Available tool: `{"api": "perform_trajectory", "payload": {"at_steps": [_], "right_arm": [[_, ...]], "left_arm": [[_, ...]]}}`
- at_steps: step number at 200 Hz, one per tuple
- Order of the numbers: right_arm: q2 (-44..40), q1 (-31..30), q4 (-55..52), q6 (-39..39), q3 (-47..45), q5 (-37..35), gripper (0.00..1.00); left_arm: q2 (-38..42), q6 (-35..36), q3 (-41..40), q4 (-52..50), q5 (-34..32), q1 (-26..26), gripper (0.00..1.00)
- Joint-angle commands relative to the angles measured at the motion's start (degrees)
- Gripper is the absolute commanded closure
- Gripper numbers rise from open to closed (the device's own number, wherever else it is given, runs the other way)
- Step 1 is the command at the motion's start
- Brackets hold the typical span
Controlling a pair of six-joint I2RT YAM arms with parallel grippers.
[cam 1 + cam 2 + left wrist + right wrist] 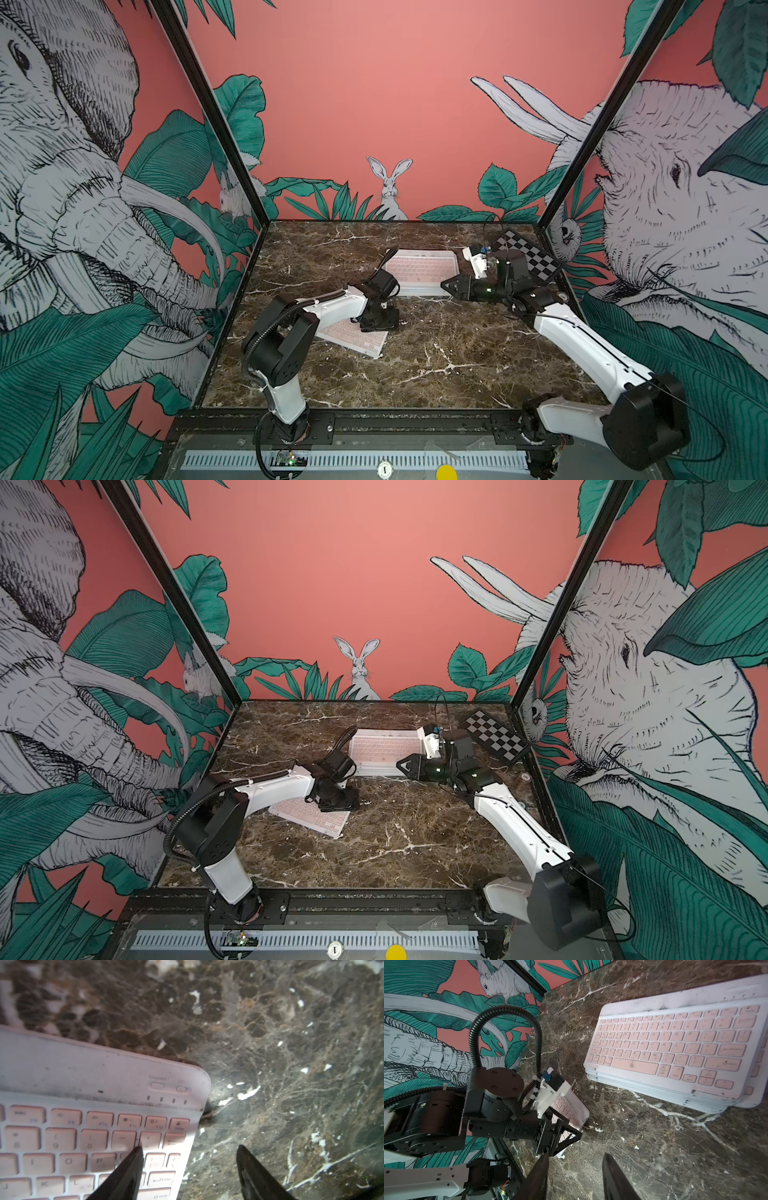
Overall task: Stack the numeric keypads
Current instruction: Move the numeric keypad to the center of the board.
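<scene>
**On the marble table (436, 374): one loose keypad (353, 338), one stack of keypads (419, 270) behind it**

Left of centre, toward the near side, the loose keypad lies flat and slanted on the brown marble, with a white frame and pink keys. The left gripper (378, 325) points down at its right-hand end. Seen from the left wrist, the claw is parted and holds nothing. One fingertip (134, 1159) hangs over the keys by Enter, and its partner is over bare marble past the short edge. Whether either tip touches cannot be told.

Farther back, at centre, sits the stack of keypads, with pink keys on top and its lower frames poking out slightly. The right gripper (445, 286) hovers just beside the stack's near right corner, claw parted and empty. A checkered board (525, 255) lies in the far right corner.

The step in hand looks like picking up the loose keypad. Because it lies flush with the table, the outer finger probably has to slip under the thin frame at that short edge before the claw closes. Held by one end, the other end may droop, so a slow, level lift seems wise. A square set-down should then keep the pile from fanning out more.
</scene>
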State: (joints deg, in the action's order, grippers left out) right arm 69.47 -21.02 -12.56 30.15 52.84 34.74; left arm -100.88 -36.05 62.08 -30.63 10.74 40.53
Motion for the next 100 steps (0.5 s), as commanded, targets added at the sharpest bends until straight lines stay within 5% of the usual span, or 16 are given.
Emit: {"api": "perform_trajectory", "payload": {"at_steps": [1, 100], "right_arm": [[-2.9, 0.0, -2.0, -1.6, 0.4, -3.8, 0.58], [-8.6, 4.5, -5.3, -0.9, -0.7, -5.5, 0.58]], "left_arm": [[-3.4, -3.1, 0.1, 2.1, 5.5, 2.2, 0.27], [-12.0, -10.1, 10.5, 10.0, 9.4, 8.2, 0.27]]}}
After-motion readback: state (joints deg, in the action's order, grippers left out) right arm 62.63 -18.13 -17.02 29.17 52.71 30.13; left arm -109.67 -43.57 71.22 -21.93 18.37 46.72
